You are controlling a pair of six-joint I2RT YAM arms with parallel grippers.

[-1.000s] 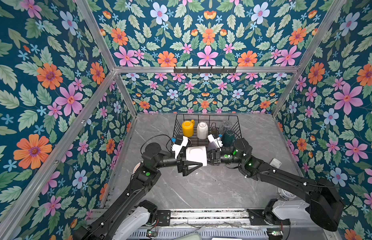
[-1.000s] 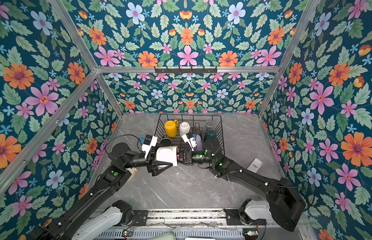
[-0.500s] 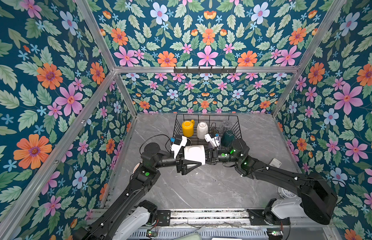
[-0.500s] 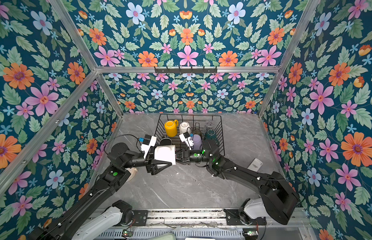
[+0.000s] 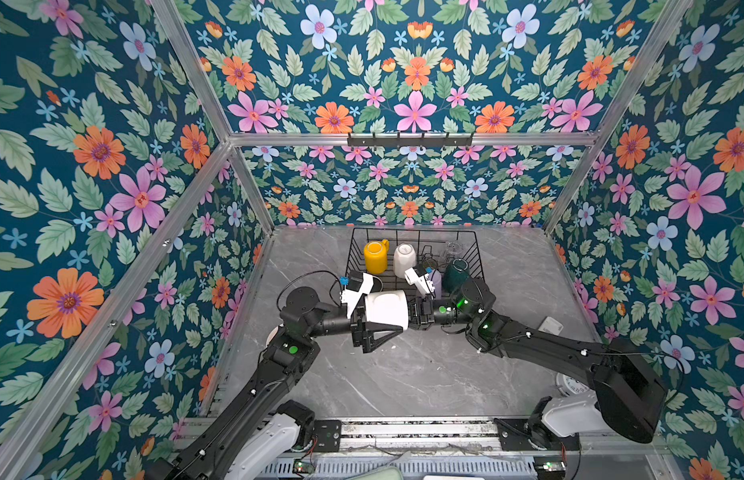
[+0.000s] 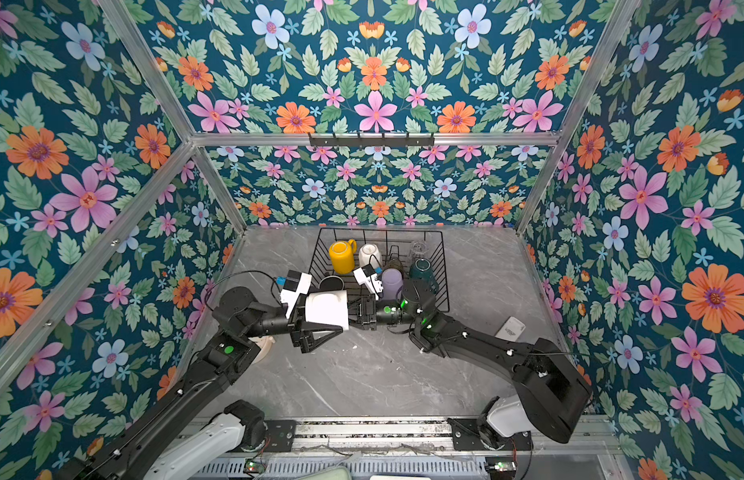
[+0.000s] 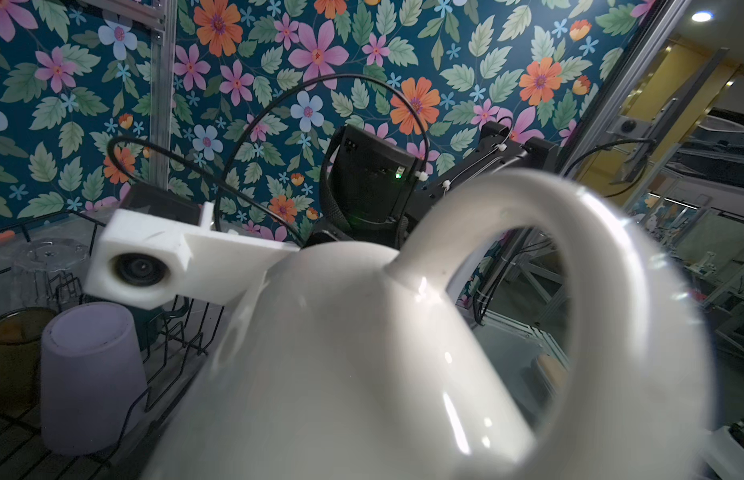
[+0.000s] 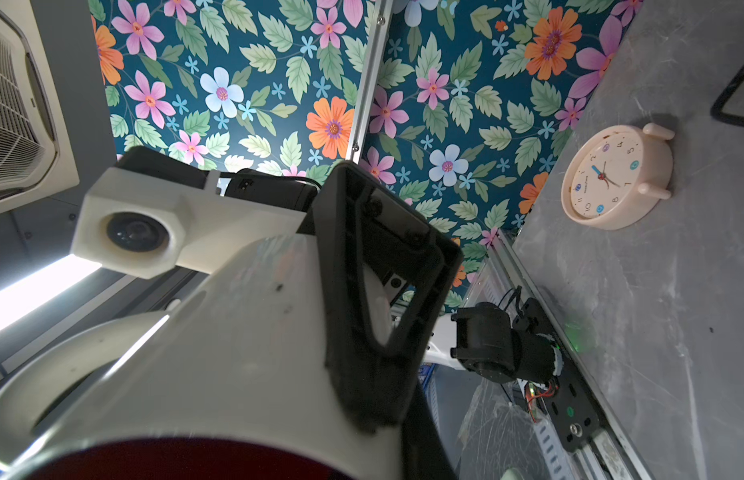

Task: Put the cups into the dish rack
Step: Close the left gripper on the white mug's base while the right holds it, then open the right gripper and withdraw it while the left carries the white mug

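The white red-lined mug (image 5: 384, 309) (image 6: 326, 309) hangs on its side in the air just in front of the dish rack (image 5: 411, 230) (image 6: 378, 228). My right gripper (image 5: 413, 311) (image 6: 355, 311) is shut on its rim, and the red inside shows at the jaws in the right wrist view. My left gripper (image 5: 397, 311) stands open, with its fingers (image 8: 362, 395) wide around the mug body (image 7: 362, 353). In the rack are a yellow mug (image 5: 375, 257), a cream mug (image 5: 404, 258), a lilac tumbler (image 7: 89, 374), a dark green mug (image 5: 455, 272), a clear glass (image 5: 453, 248) and a black mug (image 6: 332, 284).
A peach round clock (image 8: 615, 176) lies on the grey table under my left arm. A white clock (image 5: 569, 384) sits by my right arm's base. A small white flat object (image 5: 551, 326) lies right of the rack. A hook rail (image 5: 409, 139) runs along the back wall.
The right gripper has pushed a little to the left with the mug. The left gripper has drifted slightly left with it. The mug stays level between them.
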